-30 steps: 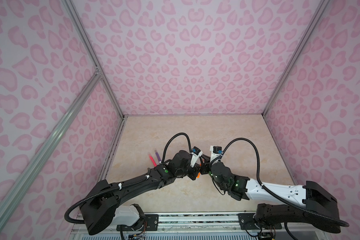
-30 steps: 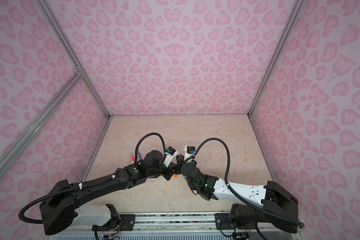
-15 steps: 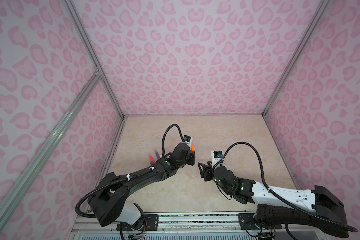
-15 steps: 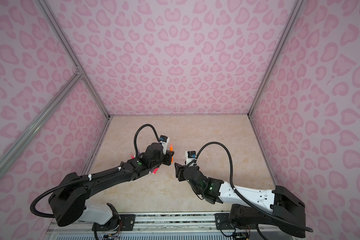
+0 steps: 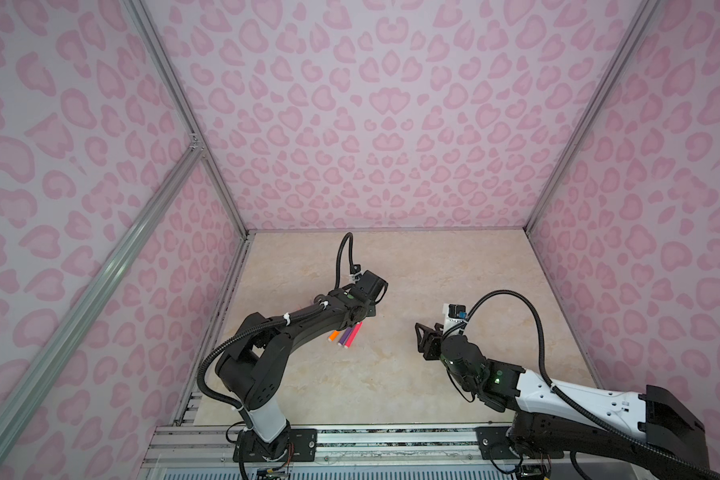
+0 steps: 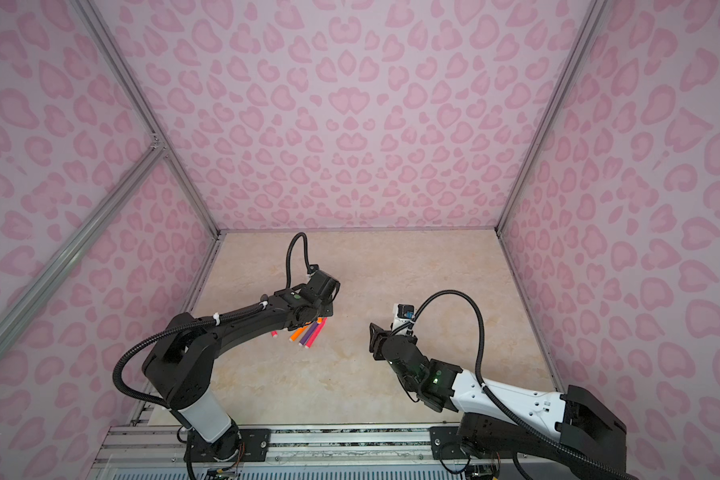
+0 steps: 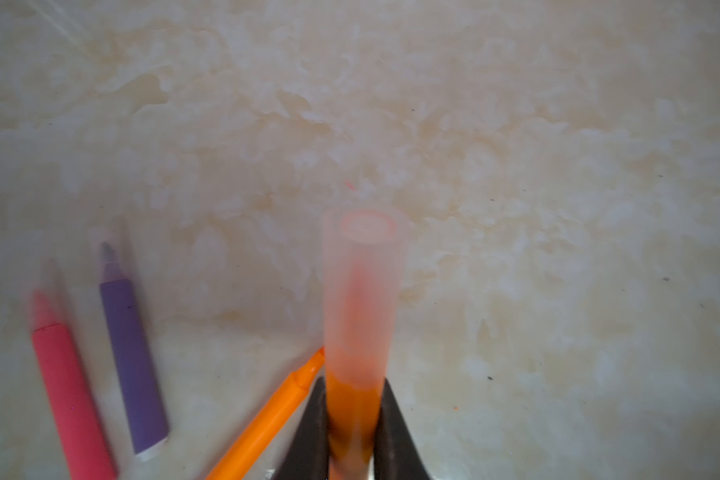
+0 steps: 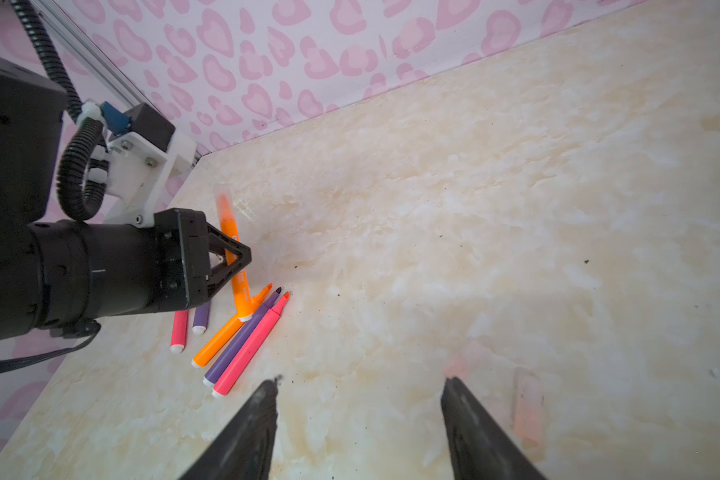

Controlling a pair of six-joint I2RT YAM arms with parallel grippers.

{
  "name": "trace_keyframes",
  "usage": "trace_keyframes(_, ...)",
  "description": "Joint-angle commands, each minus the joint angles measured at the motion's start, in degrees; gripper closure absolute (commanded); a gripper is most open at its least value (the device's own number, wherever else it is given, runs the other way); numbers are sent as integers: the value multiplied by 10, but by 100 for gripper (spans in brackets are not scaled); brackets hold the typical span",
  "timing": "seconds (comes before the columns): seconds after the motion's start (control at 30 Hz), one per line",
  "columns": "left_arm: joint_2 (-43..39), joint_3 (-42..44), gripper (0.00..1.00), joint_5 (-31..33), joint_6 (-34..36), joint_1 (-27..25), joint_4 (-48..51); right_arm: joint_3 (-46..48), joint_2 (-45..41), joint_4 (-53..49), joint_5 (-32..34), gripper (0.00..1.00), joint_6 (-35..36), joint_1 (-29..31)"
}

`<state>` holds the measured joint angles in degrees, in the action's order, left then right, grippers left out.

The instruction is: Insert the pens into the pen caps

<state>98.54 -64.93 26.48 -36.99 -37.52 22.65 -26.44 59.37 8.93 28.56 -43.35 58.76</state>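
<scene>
Closest to the front rail (image 5: 391, 432), the right gripper (image 8: 361, 380) hung over the bare beige table (image 8: 516, 208). Its jaws were spread wide with nothing between them. A faint, blurred loose cap (image 8: 526, 409) lay on the table close by one finger.

Farther in, five pens (image 8: 242, 336) lay clustered, three of them with bare tips. In both top views the left arm (image 5: 300, 318) covered part of the cluster.

Over those pens the left gripper (image 8: 229, 257) was clamped on an orange pen (image 8: 237, 270), steeply tilted, its tip inside a clear cap (image 7: 364, 291). The left arm reached inward with its wrist bent down. The right arm (image 5: 558, 395) stretched low toward the middle. Behind everything rose the pink patterned wall (image 5: 371, 124).
</scene>
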Motion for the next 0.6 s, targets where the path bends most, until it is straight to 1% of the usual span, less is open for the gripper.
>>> trace_keyframes(0.0, 14, -7, 97, 56, -49, 34, 69, 3, 6, 7, 5, 36, -6, -3)
trace_keyframes(0.1, 38, -14, 97, 16, -67, 75, 82, -3, 17, 7, -1, 36, -5, -6)
trace_keyframes(0.2, 55, -14, 97, -24, -67, 108, 78, -6, 25, 7, -7, 36, -6, -8)
trace_keyframes(0.27, 65, -17, 97, -48, -62, 122, 76, -9, 30, 8, -11, 36, -5, -10)
trace_keyframes(0.4, 79, -19, 97, -72, -63, 132, 74, -14, 40, 10, -16, 36, -3, -13)
trace_keyframes(0.43, 81, -19, 92, -77, -63, 133, 75, -16, 44, 9, -18, 36, -4, -13)
trace_keyframes(0.5, 85, -17, 80, -86, -67, 136, 73, -19, 49, 7, -20, 36, -2, -14)
trace_keyframes(0.57, 88, -17, 74, -91, -68, 139, 74, -22, 54, 8, -19, 36, -2, -14)
